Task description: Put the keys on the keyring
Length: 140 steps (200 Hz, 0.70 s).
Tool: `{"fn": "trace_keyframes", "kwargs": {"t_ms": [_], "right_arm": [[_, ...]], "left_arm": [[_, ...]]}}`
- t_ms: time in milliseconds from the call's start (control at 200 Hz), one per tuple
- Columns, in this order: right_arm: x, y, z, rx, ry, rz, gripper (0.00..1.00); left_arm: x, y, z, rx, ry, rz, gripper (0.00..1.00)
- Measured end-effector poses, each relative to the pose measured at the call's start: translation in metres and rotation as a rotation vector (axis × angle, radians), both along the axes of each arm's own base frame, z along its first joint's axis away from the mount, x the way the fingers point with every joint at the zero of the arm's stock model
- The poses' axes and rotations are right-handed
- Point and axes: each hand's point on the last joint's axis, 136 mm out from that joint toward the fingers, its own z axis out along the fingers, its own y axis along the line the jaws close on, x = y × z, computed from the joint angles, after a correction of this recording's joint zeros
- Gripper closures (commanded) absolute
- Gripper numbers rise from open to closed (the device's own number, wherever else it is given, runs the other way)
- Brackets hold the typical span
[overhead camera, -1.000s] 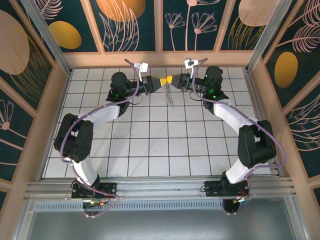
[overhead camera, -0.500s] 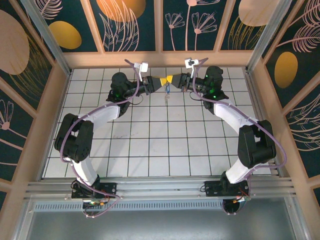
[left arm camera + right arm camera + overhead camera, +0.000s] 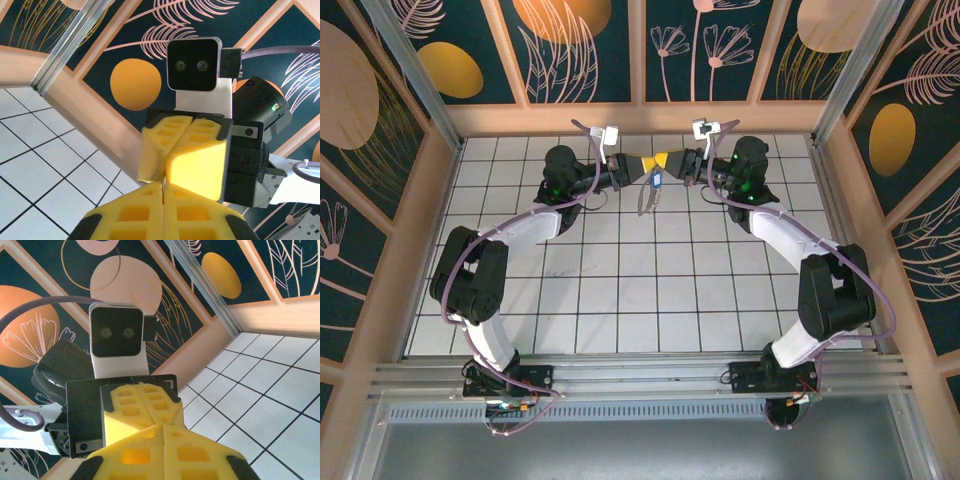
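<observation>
Left fingers (image 3: 645, 164): pinched on keyring (image 3: 644, 200) wire; loop dangles over tiles.
Right fingers (image 3: 667, 159): tip-to-tip with left; nearly shut.
Key (image 3: 657, 179): blue head just below both tips, hanging downward, slightly nearer right.

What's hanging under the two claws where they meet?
The blue key, and below it the keyring, hanging over the tiles. Which claw pinches them is hidden between the yellow pads.
</observation>
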Motion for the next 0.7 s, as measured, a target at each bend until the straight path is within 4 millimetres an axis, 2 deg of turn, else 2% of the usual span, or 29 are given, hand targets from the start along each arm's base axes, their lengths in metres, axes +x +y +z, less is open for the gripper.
{"fn": "trace_keyframes", "kwargs": {"t_ms": [80,245,345,420,501,611,701], "right_arm": [[-0.002,-0.004,0.0,-0.003,-0.003,-0.019,0.58],[-0.011,-0.036,0.012,-0.003,-0.032,-0.127,0.53],[-0.024,-0.052,0.024,-0.006,-0.085,-0.205,0.47],[-0.033,-0.06,0.023,-0.011,-0.106,-0.252,0.44],[-0.039,-0.068,0.008,-0.023,-0.096,-0.306,0.42],[-0.04,-0.074,-0.029,-0.059,-0.037,-0.367,0.4],[-0.044,-0.07,-0.057,-0.093,0.006,-0.388,0.38]], "left_arm": [[-0.002,-0.003,0.0,0.003,-0.013,-0.006,1.0],[-0.005,-0.006,-0.004,0.024,-0.025,-0.016,1.0],[-0.004,-0.006,-0.006,0.039,-0.029,-0.017,1.0],[-0.004,-0.007,-0.006,0.05,-0.032,-0.017,1.0],[-0.004,-0.007,-0.003,0.063,-0.041,-0.016,1.0],[-0.005,-0.006,0.004,0.073,-0.058,-0.014,1.0],[-0.009,-0.004,0.01,0.082,-0.068,-0.011,1.0]]}}
